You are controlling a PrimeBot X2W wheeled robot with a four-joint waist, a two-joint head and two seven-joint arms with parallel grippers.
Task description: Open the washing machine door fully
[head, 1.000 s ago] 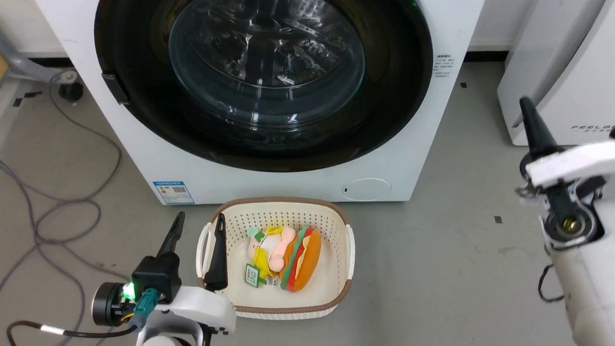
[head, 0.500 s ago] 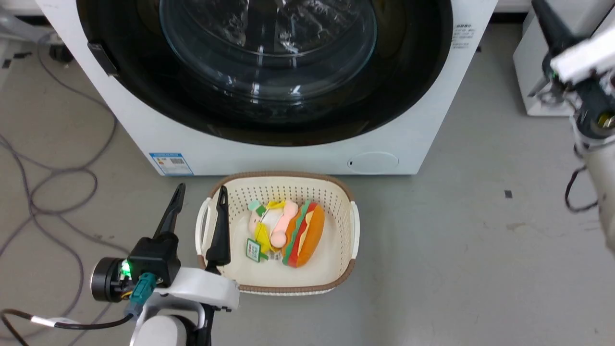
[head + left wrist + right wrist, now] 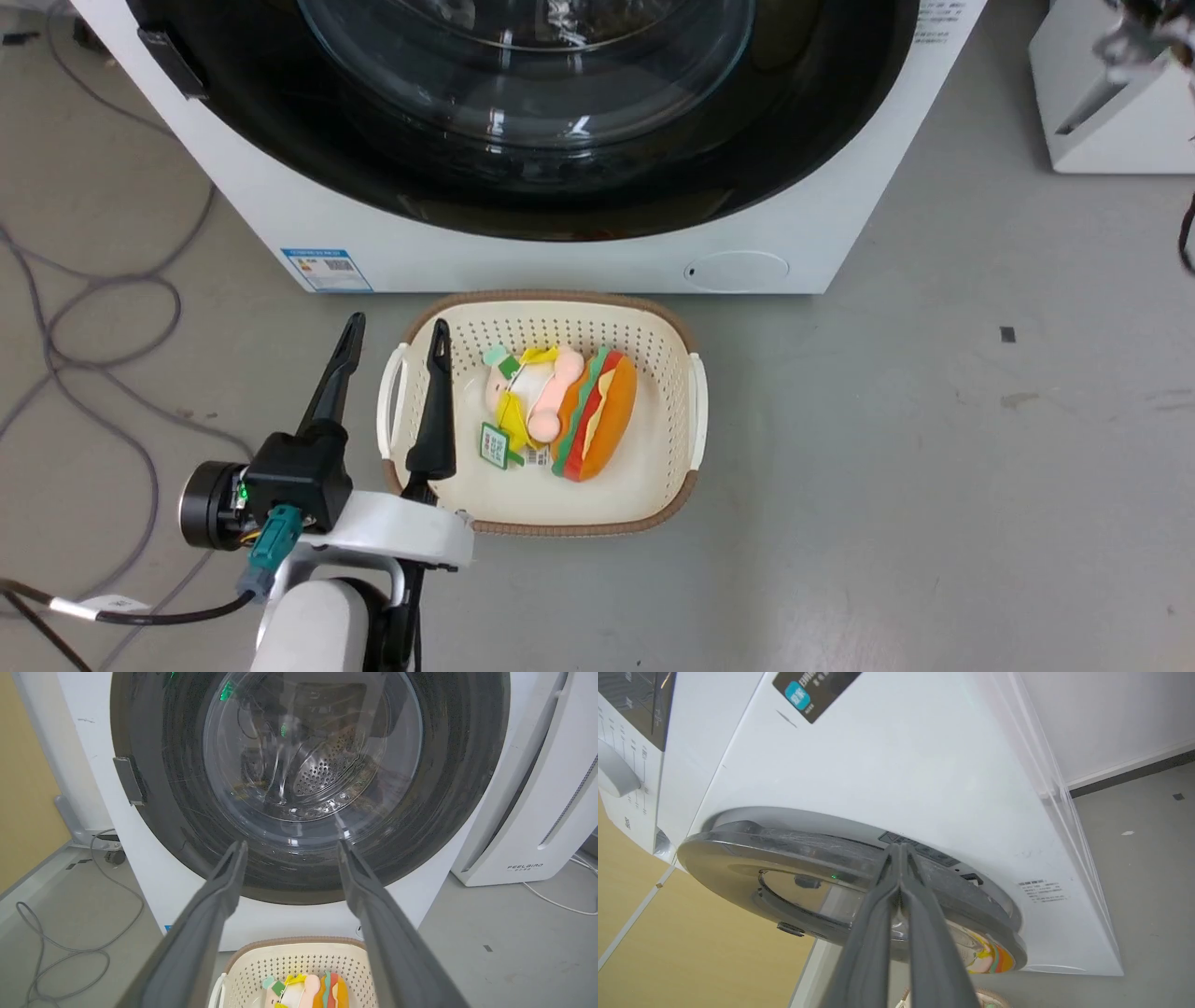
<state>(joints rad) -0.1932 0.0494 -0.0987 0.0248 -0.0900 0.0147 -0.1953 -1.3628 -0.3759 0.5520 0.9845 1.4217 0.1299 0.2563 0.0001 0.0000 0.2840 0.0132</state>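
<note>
Head view and both wrist views, logged largest first.

- washer [image 3: 579, 266]: white box across the top of the head view, front towards me.
- door [image 3: 794, 140]: black disc with a glass bowl, set in the washer's front. It is slightly ajar.
- basket [image 3: 695, 401]: cream, on the floor just before the washer, with soft toys inside. Not part of this job.
- left gripper [image 3: 396, 327]: low at my lower left, jaws spread wide and holding nothing, with one finger above the basket's left rim. In the left wrist view the door [image 3: 467, 788] lies ahead and above, well apart.
- right gripper [image 3: 899, 847]: jaws pressed together with nothing between them.

Relation that matters: in the right wrist view the door [image 3: 784, 844] is seen edge-on, its disc running across the picture. The closed tips point straight at its right edge, where the rim stands just off the washer's front. I cannot tell whether they touch it.

Judgement: the right arm is far the nearer. The next move would be to hook that edge and swing it outward.
</note>
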